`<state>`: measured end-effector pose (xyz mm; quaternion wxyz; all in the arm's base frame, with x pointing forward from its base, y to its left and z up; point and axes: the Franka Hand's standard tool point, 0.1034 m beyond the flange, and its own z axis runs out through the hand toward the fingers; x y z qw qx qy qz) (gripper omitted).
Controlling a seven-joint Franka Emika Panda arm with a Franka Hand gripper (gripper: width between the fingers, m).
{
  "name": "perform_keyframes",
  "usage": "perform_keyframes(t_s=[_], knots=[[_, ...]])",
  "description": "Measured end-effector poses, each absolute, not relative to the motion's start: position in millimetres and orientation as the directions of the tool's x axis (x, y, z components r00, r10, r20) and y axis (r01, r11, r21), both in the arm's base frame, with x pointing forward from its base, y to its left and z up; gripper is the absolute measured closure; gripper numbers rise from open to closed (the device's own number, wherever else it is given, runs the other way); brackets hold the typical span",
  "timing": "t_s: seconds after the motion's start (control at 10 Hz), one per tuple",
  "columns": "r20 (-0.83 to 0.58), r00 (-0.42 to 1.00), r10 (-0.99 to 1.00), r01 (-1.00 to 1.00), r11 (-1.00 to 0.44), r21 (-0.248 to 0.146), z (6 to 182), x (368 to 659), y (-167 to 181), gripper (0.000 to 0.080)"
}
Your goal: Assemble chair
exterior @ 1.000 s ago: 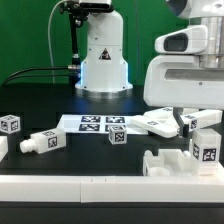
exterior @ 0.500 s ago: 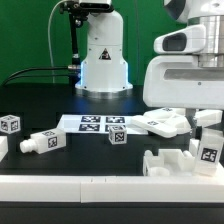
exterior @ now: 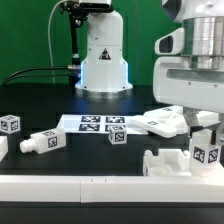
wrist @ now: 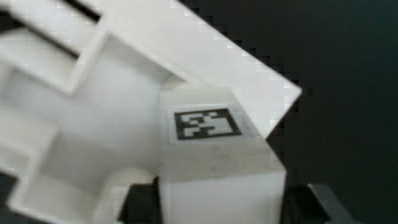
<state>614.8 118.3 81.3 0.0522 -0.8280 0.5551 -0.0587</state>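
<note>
The black desk (exterior: 40,105) carries everything, with the white domed robot base (exterior: 100,60) standing at its back. The chair is not yet a chair. Its chunky white plastic parts lie loose across the desk, mostly toward the exterior view's right.

The thin white marker board (exterior: 90,122) lies flat mid-desk. Just to its right in the exterior view is the flat white tagged plastic slab (exterior: 165,122). The slab's tags face upward and its long axis runs across the view. It looks slightly tilted, but whether it is resting flat cannot be told.

Nearer the camera stands the tall white tagged plastic block (exterior: 205,150). Its long axis is vertical and its tag faces the exterior camera. A low white notched plastic piece (exterior: 165,162) sits just beside it.

Well apart, toward the exterior view's left, a stubby white plastic peg (exterior: 42,142) lies on its side. Two small tagged white cubes sit near the marker board, one (exterior: 11,124) far to the left and one (exterior: 117,137) at the board's front edge.

The tool (wrist: 222,208) has its dark fingers on either side of the tagged block, apparently clamped on it.

These parts should be stiff, light and not fragile. Their smooth faces are probably slippery, so flat opposite sides are the place to grip, high on the block.
</note>
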Motion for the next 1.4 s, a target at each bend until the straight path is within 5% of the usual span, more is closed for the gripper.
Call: perform_keyframes(t_s=[0.2,0.4,0.5,0.7,1.0,1.2,1.4], knots=[[-0.035,0.130,-0.991,-0.980,-0.123,-0.159,80.6,612.5,118.5,0.0512],[-0.033,0.145,-0.989,-0.978,-0.138,-0.158,80.5,612.3,118.8,0.0510],[-0.020,0.214,-0.977,-0.966,-0.209,-0.151,78.3,610.5,119.9,0.0510],[0.029,0.516,-0.856,-0.845,-0.515,-0.142,74.6,607.9,122.6,0.0196],[0.075,0.709,-0.701,-0.692,-0.712,-0.115,74.7,606.1,129.0,0.0152],[0.148,0.912,-0.382,-0.377,-0.924,-0.062,77.2,611.4,126.0,0.0151],[0.179,0.961,-0.213,-0.210,-0.977,-0.034,78.3,614.4,128.1,0.0151]])
